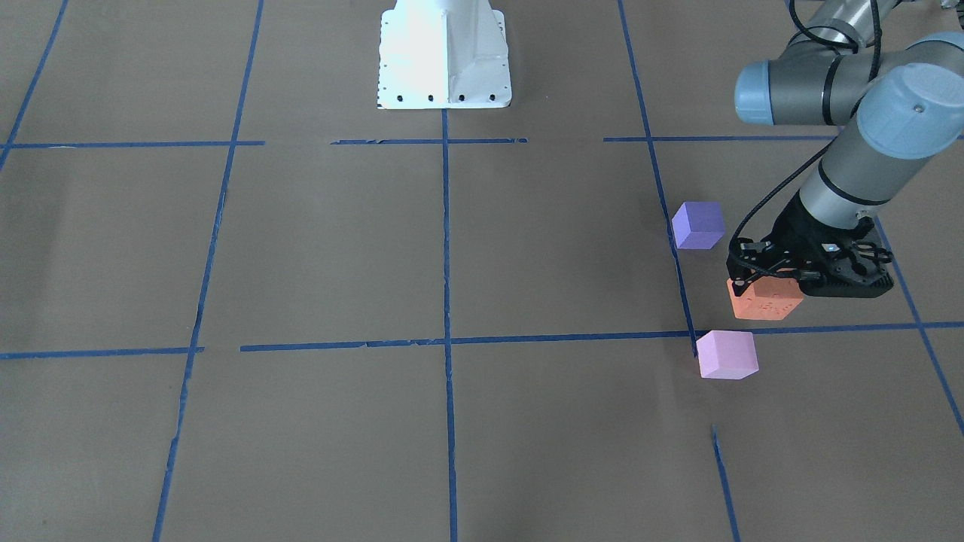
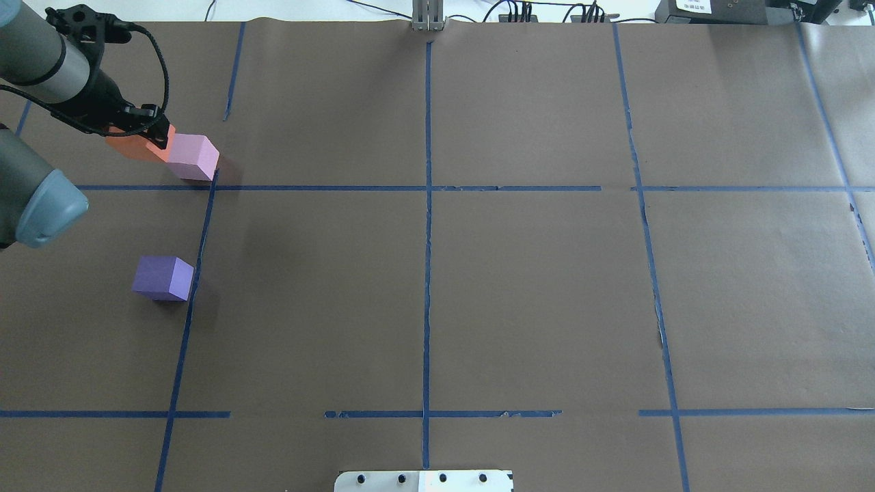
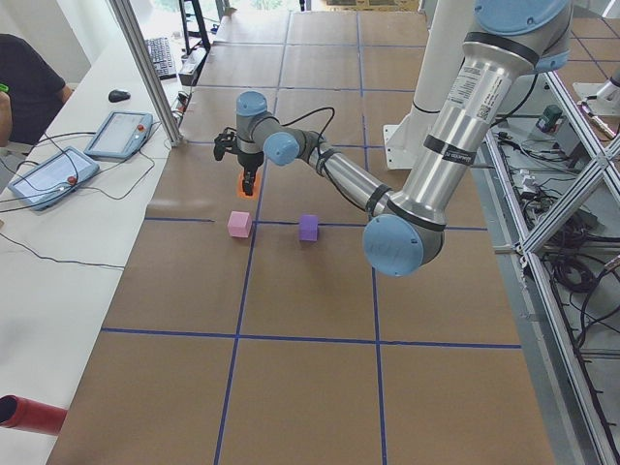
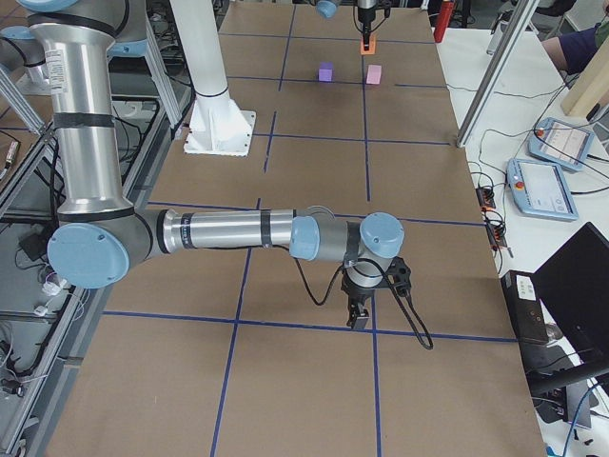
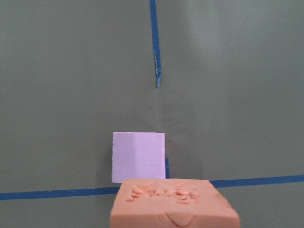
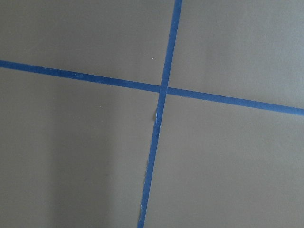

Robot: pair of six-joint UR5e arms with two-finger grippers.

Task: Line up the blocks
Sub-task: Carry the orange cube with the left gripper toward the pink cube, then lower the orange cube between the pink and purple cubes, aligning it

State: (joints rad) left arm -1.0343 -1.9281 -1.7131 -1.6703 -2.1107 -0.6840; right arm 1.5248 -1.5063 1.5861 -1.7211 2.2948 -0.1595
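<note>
Nearest the left wrist lens: orange block (image 5: 175, 204), cut off at the bottom edge, dimpled face upward. Held by left tool (image 1: 772, 280), closed on two opposite sides; fingers absent from the wrist view and largely masked by the black housing from the front. Raised well clear of the tabletop (image 2: 533, 287).

Left to right from overhead: orange block in the tool; purple block (image 2: 163, 278), nearer the robot and well apart; pink block (image 2: 193, 157), just beside the orange one at a crossing of blue tape (image 2: 307, 188). Appears to touch the pink block from overhead, yet shows a gap from the front. Likely held here for setting down in line with the pink block, with the purple block not yet alongside.

Right tool (image 4: 359, 317): far off over another tape crossing, presumably parked clear of the work. Visible from the side only, so cannot tell whether open or closed.
</note>
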